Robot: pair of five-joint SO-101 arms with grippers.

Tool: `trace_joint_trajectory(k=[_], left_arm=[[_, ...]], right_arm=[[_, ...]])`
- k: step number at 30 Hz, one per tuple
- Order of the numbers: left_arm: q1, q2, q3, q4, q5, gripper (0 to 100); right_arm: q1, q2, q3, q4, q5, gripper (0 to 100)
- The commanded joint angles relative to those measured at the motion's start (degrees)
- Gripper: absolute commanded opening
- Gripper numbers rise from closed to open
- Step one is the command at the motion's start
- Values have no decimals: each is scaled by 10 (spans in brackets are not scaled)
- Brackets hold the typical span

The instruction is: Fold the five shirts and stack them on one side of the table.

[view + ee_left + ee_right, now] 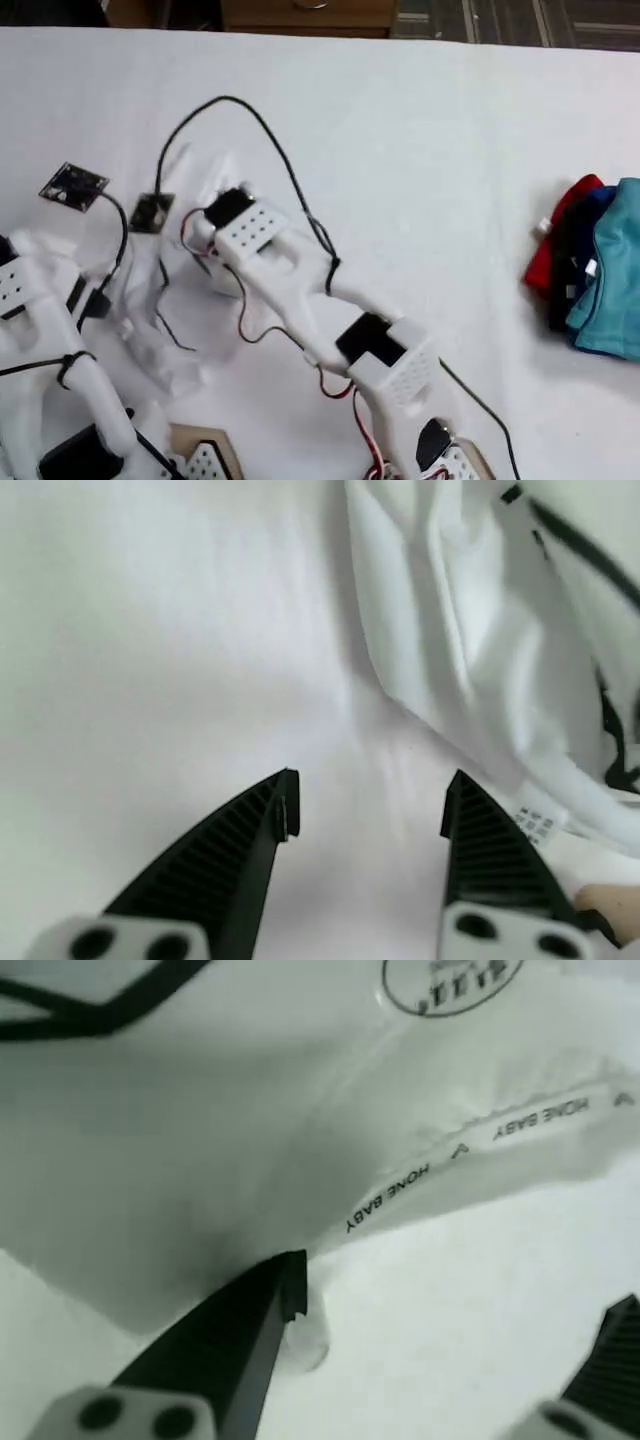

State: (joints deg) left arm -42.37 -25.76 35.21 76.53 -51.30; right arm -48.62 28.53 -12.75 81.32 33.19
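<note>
White shirt (165, 345) (470, 630) (200, 1140): crumpled and unfolded on the table (420, 130), toward the near left corner, hard to pick out against the white surface.
Left gripper (370, 805): released, jaws spread over bare table just beside the shirt's edge, holding nothing.
Right gripper (455, 1300): released, one fingertip (290, 1285) at the shirt's folded edge below the neck label (450, 980), the other over bare table; grasping nothing.
Folded stack: at the right edge, well apart from both arms: red shirt (560, 235), dark shirt (563, 285), blue shirt (590, 215), teal shirt (620, 270), overlapping one another.
In the way: a black cable (270, 135) (100, 1010) loops from the right arm over the white shirt.
Care tag (535, 820): at the shirt's hem, just beside the left gripper's finger.
Beyond the far edge: wooden furniture (300, 15).
</note>
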Motion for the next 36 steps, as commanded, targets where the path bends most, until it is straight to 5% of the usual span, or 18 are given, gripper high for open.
trace_joint_trajectory(k=[1,7,18,22,29,36], left_arm=[[-11,-16,-1,3,-14,250],[-11,-16,-1,-11,-11,249],[-17,-16,0,-11,-11,249],[-15,-15,0,-11,-12,249],[-25,-15,0,-23,-14,249],[-35,-15,0,-24,-15,249]], right_arm=[[22,-5,23,3,7,360],[63,-5,26,-14,20,22],[158,-26,-20,58,6,23],[107,-49,3,104,5,85],[50,-124,8,103,6,496],[24,-127,84,56,0,411]])
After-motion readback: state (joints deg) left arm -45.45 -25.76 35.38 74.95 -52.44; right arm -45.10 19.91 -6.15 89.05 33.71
